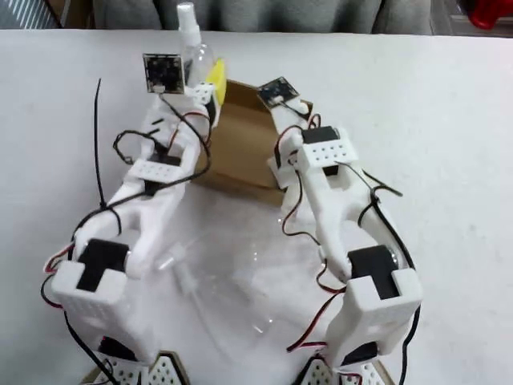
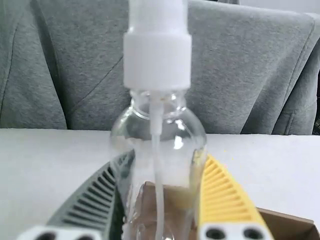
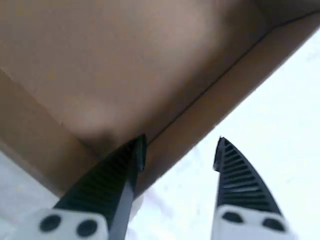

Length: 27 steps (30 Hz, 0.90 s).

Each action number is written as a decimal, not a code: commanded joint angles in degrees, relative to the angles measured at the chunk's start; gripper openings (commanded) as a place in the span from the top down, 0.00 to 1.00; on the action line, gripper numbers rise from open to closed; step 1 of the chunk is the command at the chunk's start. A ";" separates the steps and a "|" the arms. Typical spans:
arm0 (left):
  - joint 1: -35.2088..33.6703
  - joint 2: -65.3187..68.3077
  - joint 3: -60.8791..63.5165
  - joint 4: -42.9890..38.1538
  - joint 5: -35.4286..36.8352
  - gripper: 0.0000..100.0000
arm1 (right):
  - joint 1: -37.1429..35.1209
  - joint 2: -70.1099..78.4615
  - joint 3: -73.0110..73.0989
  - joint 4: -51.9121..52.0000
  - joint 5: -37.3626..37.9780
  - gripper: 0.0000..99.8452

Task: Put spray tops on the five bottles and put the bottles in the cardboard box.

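The left gripper (image 2: 162,167) pinches an upright bottle (image 2: 157,140) with its spray top (image 2: 157,55) fitted, at the far edge of the cardboard box (image 1: 244,148), not yet inside. The right gripper (image 3: 180,147), jaws spread, hangs over a box wall. Other clear bottles (image 1: 232,297) lie near the arm bases, so most work probably remains.

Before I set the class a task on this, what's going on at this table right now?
The left gripper holds a bottle upright, its spray top already on, by the far end of the cardboard box. The right gripper is open at the side of the box. More clear bottles seem to lie on the table between the arm bases.
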 commanded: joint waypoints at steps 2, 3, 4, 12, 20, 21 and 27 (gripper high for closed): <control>-0.04 -0.75 -3.78 -2.11 -0.26 0.98 | -0.40 2.33 -4.40 -4.35 -1.58 0.89; -0.22 -0.75 -3.78 -2.11 -0.26 0.98 | -0.66 3.03 -5.63 -3.65 -1.49 0.91; -0.40 -0.75 -3.69 -2.11 -0.26 0.98 | -0.92 3.74 -6.68 -3.03 -1.05 0.92; -2.07 -0.75 -3.69 -2.02 -0.26 0.98 | -3.65 7.52 -5.89 -6.20 14.24 0.93; -2.07 -0.31 -3.69 -1.85 -0.26 0.98 | -3.38 2.33 -3.69 -2.24 14.15 0.74; -2.07 -0.31 -3.69 -1.93 -0.26 0.98 | -3.38 1.36 -3.60 -1.27 14.15 0.72; -1.98 -0.13 -3.69 -2.11 -0.70 0.98 | -1.63 -3.38 -3.43 1.98 11.60 0.70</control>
